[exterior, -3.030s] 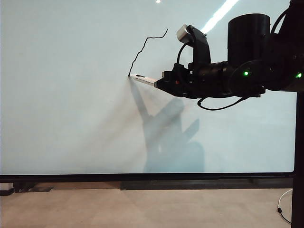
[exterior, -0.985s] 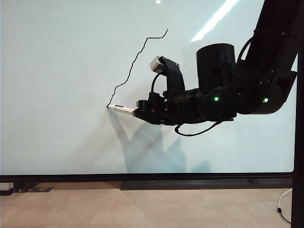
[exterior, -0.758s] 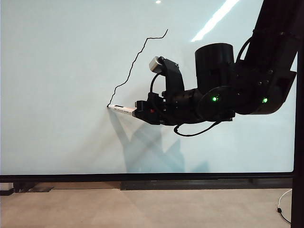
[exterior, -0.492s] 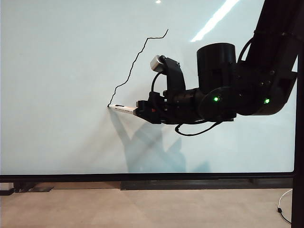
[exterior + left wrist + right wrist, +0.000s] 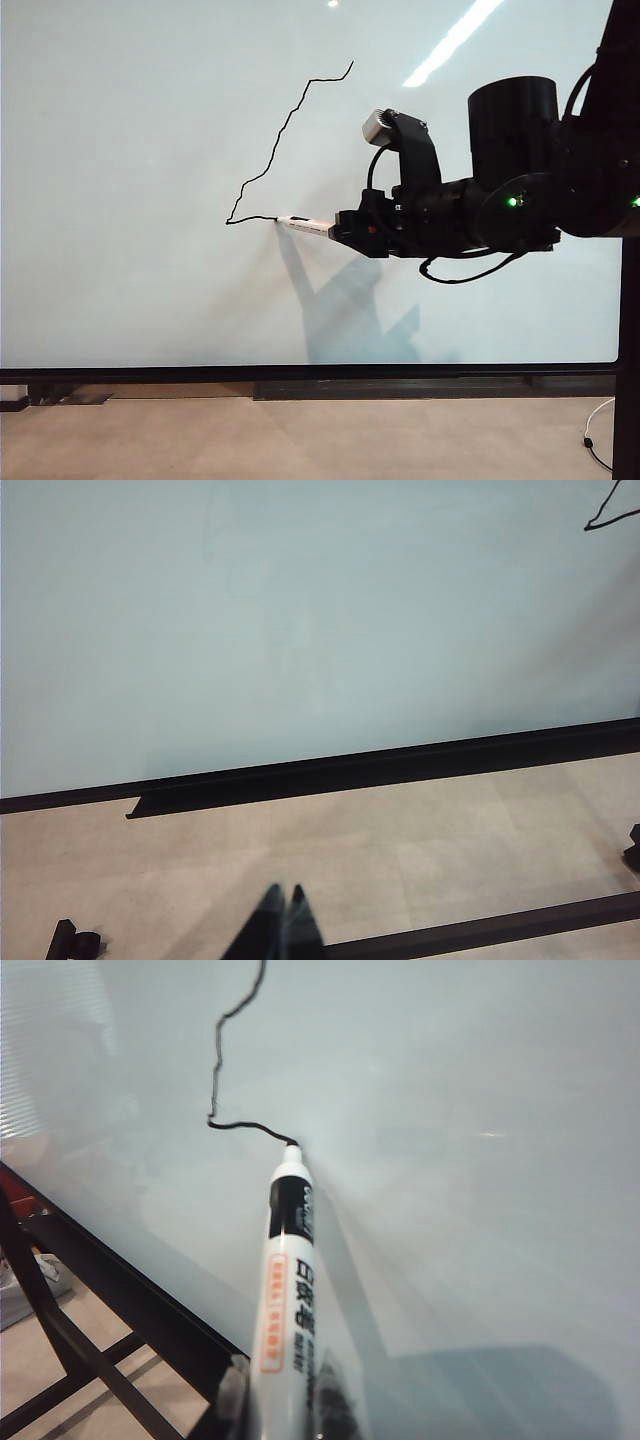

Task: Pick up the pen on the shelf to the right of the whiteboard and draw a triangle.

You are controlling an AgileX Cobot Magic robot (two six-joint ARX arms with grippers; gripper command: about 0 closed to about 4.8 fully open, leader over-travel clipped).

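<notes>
Jaws of the right gripper (image 5: 338, 230) pinch the pen (image 5: 303, 224), its tip touching the whiteboard (image 5: 130, 120) partway along the triangle's bottom side; slight drift could lift it. Left gripper (image 5: 281, 920), pressed together, hangs below the whiteboard.

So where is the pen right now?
In the exterior view the pen is mid-whiteboard, held by the right gripper, tip at the drawn line's lower end.
</notes>
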